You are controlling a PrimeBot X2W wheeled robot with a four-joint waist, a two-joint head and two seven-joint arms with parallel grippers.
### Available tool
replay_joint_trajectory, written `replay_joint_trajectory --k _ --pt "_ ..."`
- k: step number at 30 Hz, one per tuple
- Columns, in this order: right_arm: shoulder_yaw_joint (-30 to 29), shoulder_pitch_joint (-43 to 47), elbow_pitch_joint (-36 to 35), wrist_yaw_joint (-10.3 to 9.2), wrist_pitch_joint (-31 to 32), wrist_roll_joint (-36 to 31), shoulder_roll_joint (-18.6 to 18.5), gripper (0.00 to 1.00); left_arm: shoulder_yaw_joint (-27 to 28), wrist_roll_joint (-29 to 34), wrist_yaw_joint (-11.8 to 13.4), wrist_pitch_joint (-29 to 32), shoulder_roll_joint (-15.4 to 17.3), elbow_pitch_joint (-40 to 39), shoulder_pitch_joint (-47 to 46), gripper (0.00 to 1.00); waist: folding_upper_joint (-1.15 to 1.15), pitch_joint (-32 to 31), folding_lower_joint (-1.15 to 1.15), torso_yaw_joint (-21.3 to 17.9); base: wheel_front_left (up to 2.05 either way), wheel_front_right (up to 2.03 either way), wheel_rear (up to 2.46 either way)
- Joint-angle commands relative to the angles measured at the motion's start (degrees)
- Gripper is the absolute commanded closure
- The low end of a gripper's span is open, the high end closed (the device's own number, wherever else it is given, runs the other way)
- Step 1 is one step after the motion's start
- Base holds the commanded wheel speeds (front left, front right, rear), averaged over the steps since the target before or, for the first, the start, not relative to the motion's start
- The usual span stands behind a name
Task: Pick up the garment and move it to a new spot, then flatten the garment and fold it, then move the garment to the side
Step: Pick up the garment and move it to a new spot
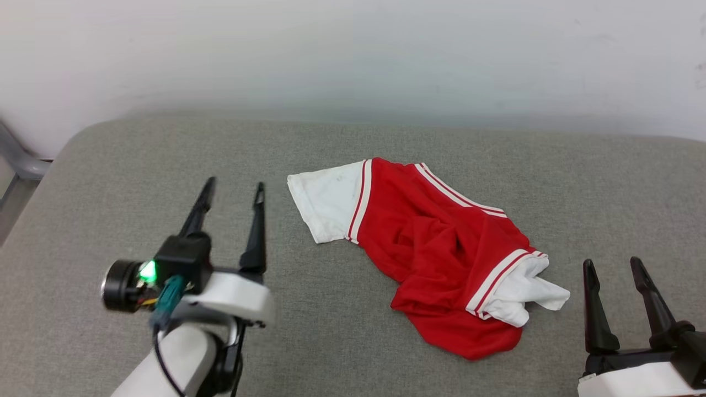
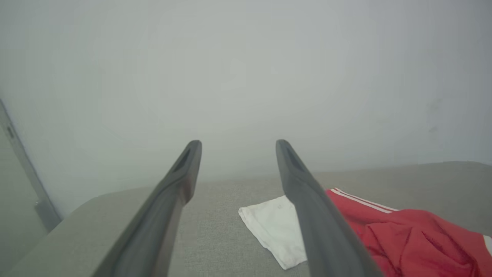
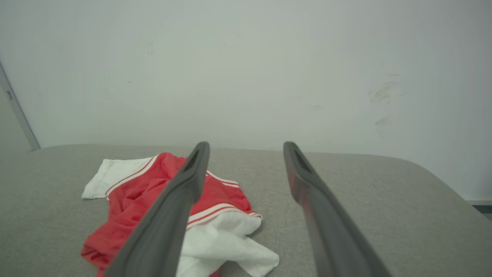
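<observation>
The garment (image 1: 436,248) lies crumpled on the grey padded surface (image 1: 138,160), red with white sleeves and striped trim; its lettering is hidden. In the left wrist view the garment (image 2: 403,234) lies to the lower right, one white sleeve (image 2: 275,227) flat. In the right wrist view the garment (image 3: 134,200) lies at the lower left. My left gripper (image 1: 231,190) hovers open to the left of the white sleeve, apart from it. My right gripper (image 1: 613,263) stands open just right of the other white sleeve (image 1: 529,292), empty.
A pale wall (image 1: 353,55) rises behind the surface's far edge. A grey metal frame (image 1: 16,160) shows at the far left beyond the surface's rounded corner. Bare grey fabric lies left and right of the garment.
</observation>
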Motion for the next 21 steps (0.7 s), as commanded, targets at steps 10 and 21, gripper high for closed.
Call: replay_joint_trajectory --k 10,21 --pt "0.14 1.64 1.46 -0.04 -0.1 0.77 0.11 0.0 18.18 12.35 -2.39 -0.14 -6.06 -7.63 19.57 0.0 0.0 -1.7 0.01 0.76 0.0 0.0 0.0" --pt "0.5 2.65 2.41 -0.04 -0.1 2.29 0.1 0.0 25.58 20.49 -11.56 -0.15 -12.77 -6.17 27.99 0.0 0.0 -3.02 0.01 1.13 0.0 0.0 0.0"
